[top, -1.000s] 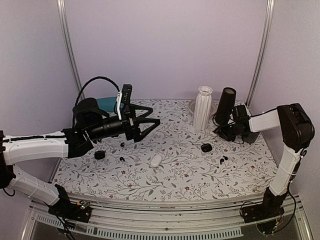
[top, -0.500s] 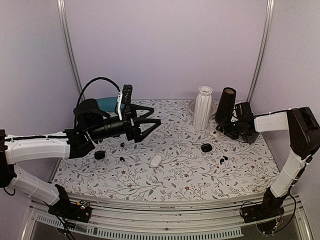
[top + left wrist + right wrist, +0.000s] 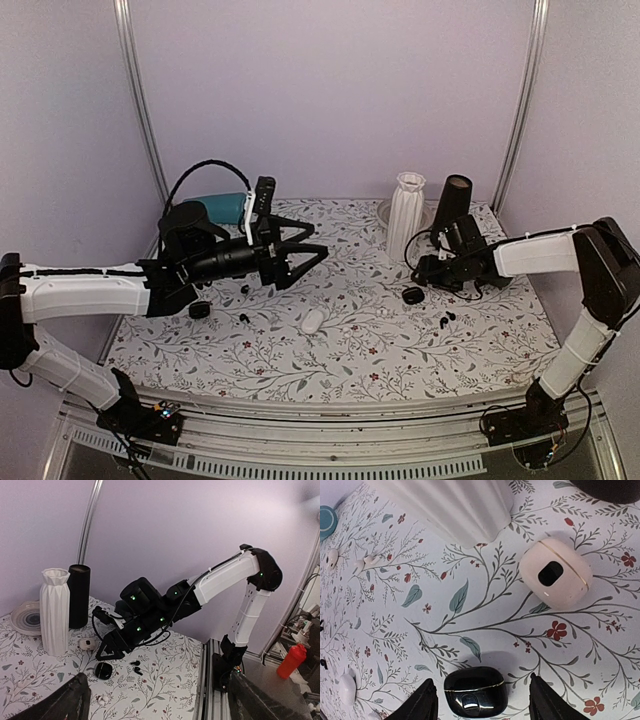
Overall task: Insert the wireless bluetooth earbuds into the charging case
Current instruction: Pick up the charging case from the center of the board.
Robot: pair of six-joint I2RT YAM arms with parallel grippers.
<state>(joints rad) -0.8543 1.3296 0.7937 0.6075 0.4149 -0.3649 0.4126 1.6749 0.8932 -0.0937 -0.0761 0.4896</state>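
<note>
A shut black charging case (image 3: 476, 691) lies on the floral table between the fingers of my right gripper (image 3: 483, 702). The jaws are open, with a gap on each side of the case. From above, the right gripper (image 3: 426, 272) hangs low over that case (image 3: 412, 295). Two black earbuds (image 3: 445, 319) lie on the table just right of it, also seen in the left wrist view as earbuds (image 3: 135, 666) next to the case (image 3: 103, 670). My left gripper (image 3: 305, 247) is open and empty, raised above the table's left half.
A pale pink case (image 3: 556, 580) lies by the white ribbed vase (image 3: 405, 215), with a black cylinder (image 3: 452, 205) beside it. A white case (image 3: 312, 320), another black case (image 3: 199, 310) and more black buds (image 3: 243, 318) lie at centre and left. White buds (image 3: 367, 560) lie further off.
My right gripper has swung left and down from beside the black cylinder to over the black case, and its jaws have widened. The left arm has shifted slightly to the right.
</note>
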